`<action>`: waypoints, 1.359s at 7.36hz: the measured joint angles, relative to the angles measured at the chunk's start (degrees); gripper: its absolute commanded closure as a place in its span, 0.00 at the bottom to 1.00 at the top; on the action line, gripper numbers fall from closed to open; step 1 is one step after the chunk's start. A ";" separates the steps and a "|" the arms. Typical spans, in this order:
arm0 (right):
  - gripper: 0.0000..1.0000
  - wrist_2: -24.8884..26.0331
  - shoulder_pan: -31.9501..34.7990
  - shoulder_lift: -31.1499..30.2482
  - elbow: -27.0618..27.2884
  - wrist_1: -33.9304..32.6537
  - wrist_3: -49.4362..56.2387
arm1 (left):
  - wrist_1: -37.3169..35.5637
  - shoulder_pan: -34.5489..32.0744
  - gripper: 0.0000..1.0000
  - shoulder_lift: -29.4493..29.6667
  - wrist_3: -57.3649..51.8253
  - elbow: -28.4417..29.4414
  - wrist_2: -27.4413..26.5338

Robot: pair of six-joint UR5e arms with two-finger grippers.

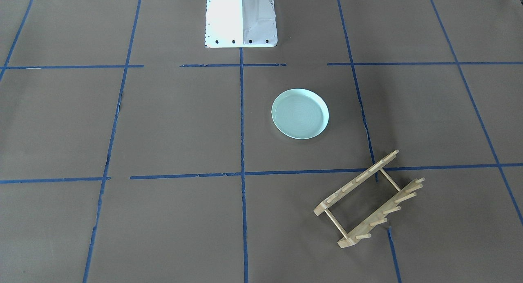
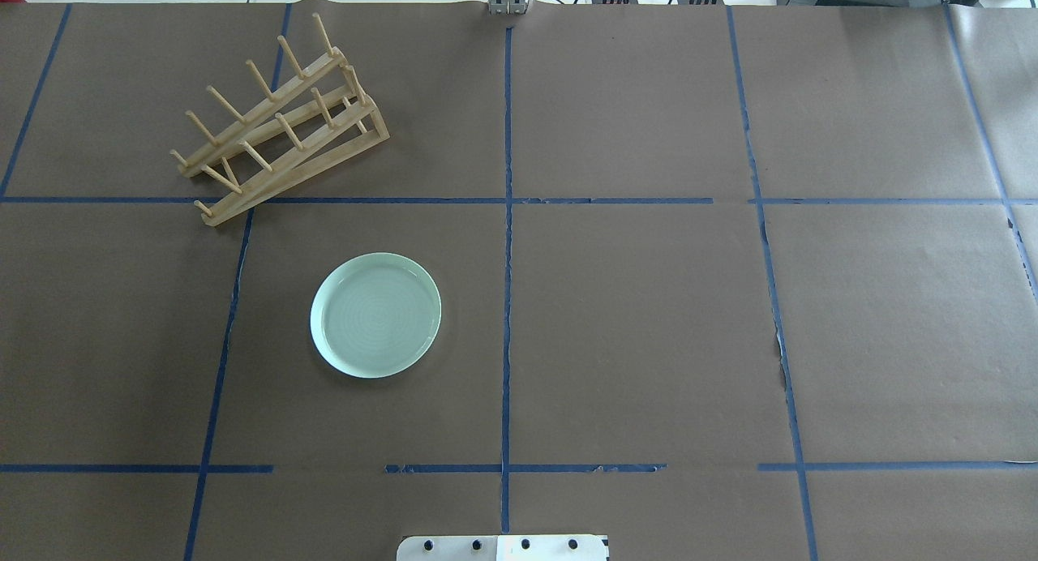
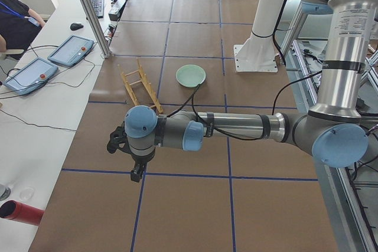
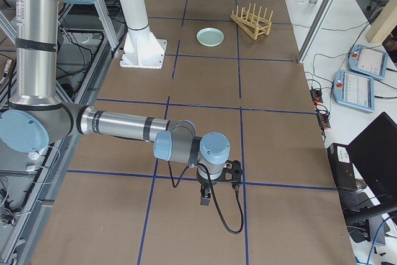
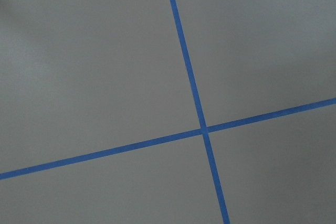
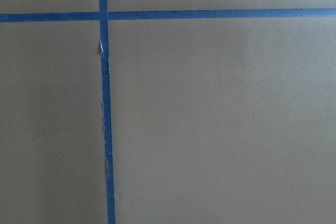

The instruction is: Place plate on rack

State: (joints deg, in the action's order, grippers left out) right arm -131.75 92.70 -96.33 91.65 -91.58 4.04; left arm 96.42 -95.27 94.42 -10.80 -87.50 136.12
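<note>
The pale mint-green plate [image 1: 300, 113] lies flat on the brown table, on my left half [image 2: 375, 314]. The light wooden rack [image 1: 369, 199] stands at an angle farther out from it, near the far left of the table [image 2: 276, 123]. Both also show small in the side views: plate [image 3: 191, 75] [image 4: 210, 36], rack [image 3: 140, 84] [image 4: 251, 22]. My left gripper [image 3: 136, 172] hangs over the table's left end, far from both. My right gripper [image 4: 206, 198] hangs over the right end. I cannot tell whether either is open or shut. The wrist views show only paper and blue tape.
The white robot base [image 1: 241, 19] stands at the table's near edge [image 2: 503, 547]. Blue tape lines grid the brown paper. A side bench beyond the rack holds teach pendants [image 3: 71, 50] and cables; a seated operator [image 3: 15, 13] is at its end. A red cylinder [image 3: 20, 212] lies there.
</note>
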 measured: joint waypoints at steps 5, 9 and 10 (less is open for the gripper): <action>0.00 0.00 -0.01 0.00 -0.06 -0.04 -0.02 | 3.94 0.98 0.00 -0.18 3.17 -1.44 0.28; 0.00 0.00 -0.05 0.00 -0.01 0.00 -0.01 | 4.19 13.90 0.00 1.87 29.32 -14.14 -1.45; 0.00 0.00 -0.02 0.00 -0.03 0.00 0.00 | 4.21 18.71 0.00 3.24 37.90 -16.98 -3.44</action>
State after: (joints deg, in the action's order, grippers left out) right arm -131.75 92.68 -96.33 91.62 -91.58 4.04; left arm 100.62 -76.56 97.66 27.10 -104.48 132.69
